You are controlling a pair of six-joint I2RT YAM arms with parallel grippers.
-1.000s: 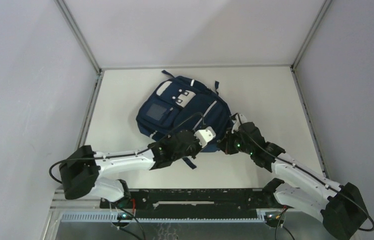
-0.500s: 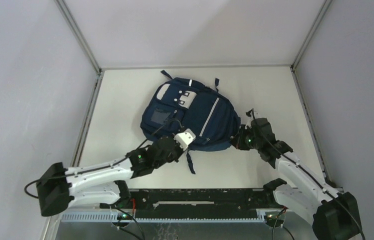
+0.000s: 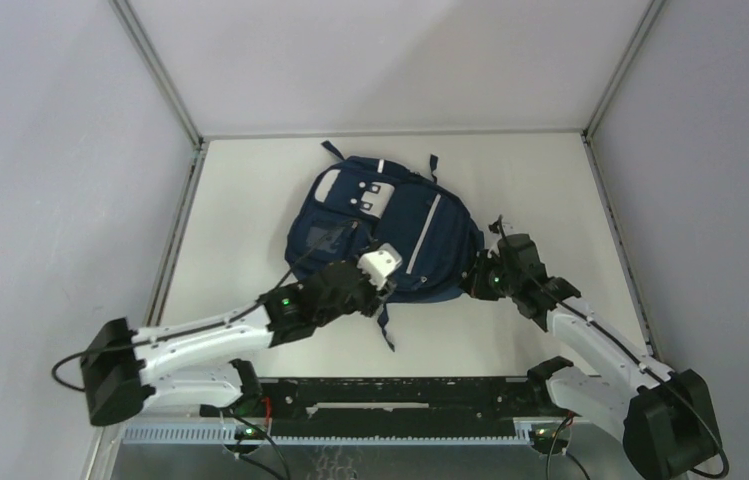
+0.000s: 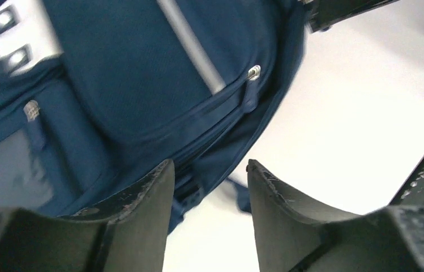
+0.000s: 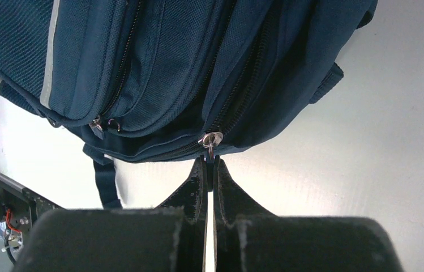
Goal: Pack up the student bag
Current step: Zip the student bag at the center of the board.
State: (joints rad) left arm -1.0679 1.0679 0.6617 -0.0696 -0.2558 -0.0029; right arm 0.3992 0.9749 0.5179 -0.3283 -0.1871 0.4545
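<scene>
1. Student bag (image 3: 410, 225) lies flat on the pale table (image 3: 240, 210), about midway across. It is just beyond both grippers, with its top toward the right.
2. Nearest the camera, a black rail (image 3: 380, 395) runs along the table's near edge, and the two arm bases stand at it.
3. The left arm reaches in from the left, and the left gripper (image 4: 209, 167) hangs over the bag's near edge. Its fingers (image 4: 153, 192) are spread apart and grasp nothing; only the bag's rim and bare table show in the gap.
4. A dark strap (image 3: 386, 328) trails from the bag's near edge onto the table, just beside the left gripper.
5. The right gripper (image 5: 209, 164) sits at the bag's near right corner. Its fingers are pressed together on a metal zipper pull (image 5: 210, 139) at the end of a zip.
6. On the bag, a white stripe (image 3: 428, 225) runs slantwise down the right half. A square front panel (image 3: 324, 236) lies on the left half.
7. Farther back, white patches (image 3: 350, 190) sit near the bag's far side, and a dark loop (image 3: 333, 148) pokes out toward the far wall.
</scene>
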